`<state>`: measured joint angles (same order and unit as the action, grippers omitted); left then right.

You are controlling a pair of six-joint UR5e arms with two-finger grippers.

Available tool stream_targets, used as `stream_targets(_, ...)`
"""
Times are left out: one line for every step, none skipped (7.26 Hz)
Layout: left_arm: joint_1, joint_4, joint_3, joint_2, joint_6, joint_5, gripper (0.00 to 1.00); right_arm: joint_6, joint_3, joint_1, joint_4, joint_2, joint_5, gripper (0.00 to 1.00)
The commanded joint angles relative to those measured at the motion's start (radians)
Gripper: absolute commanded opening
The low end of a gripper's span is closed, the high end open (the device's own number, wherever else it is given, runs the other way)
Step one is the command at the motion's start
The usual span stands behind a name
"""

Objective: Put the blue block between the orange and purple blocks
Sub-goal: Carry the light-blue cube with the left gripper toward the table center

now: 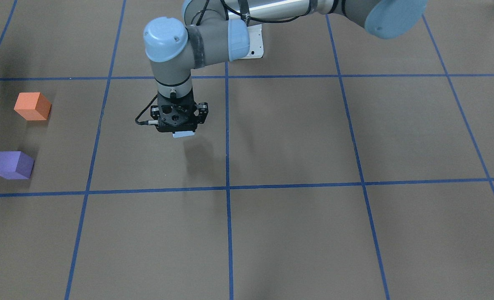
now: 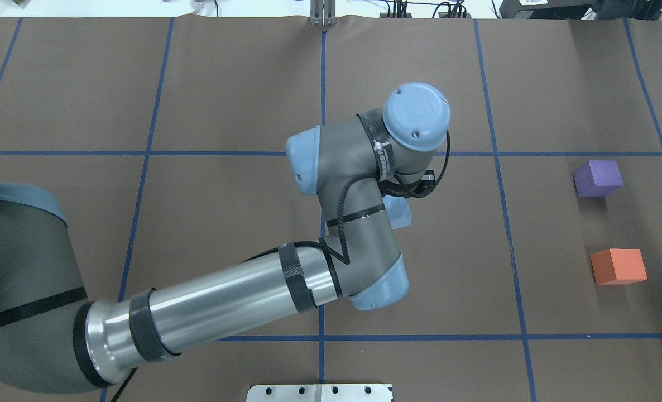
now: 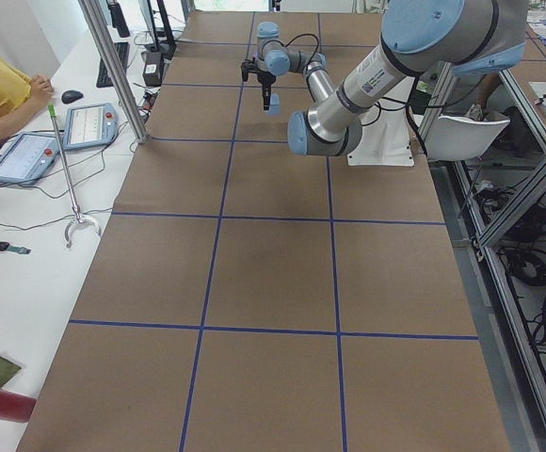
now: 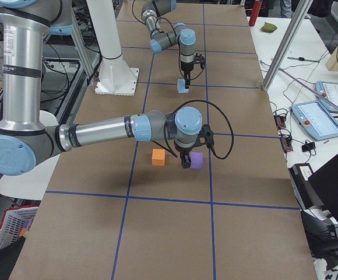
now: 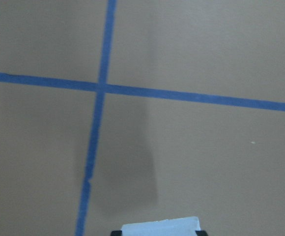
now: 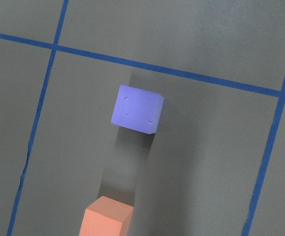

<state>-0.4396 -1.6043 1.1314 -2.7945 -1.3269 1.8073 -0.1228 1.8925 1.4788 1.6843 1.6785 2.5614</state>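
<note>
Nearest in my left wrist view is the blue block (image 5: pixel 159 227), pinched in my left claw (image 1: pixel 183 130) and held above the tabletop (image 1: pixel 293 233), its shadow (image 1: pixel 197 160) on the tabletop below. It is well apart from the purple block (image 1: pixel 13 165), out toward the middle of the tabletop. The orange block (image 1: pixel 32 106) rests near the purple block, on that block's side toward my base, with a gap between the two. My right claw (image 4: pixel 186 163) hangs near the purple block, seen only from the side; whether it is spread or pressed together I cannot tell.
</note>
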Motion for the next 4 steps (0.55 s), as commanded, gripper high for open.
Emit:
stream_targets(0.071,-0.017,-0.102,-0.059,0.0,-0.083,0.12,0.029,0.0,-0.049,0.0,-0.009,0.011,1.0)
stream_targets(0.079,-0.022,-0.11,-0.062,0.005,-0.109,0.22,0.029,0.002,-0.06,-0.002,-0.011,0.025,1.0)
stream_targets(0.081,-0.022,-0.113,-0.059,0.006,-0.111,0.48,0.032,-0.001,-0.074,-0.05,-0.01,0.032,1.0)
stream_targets(0.082,-0.023,-0.12,-0.06,0.005,-0.115,0.62,0.084,-0.004,-0.106,-0.081,-0.01,0.031,1.0)
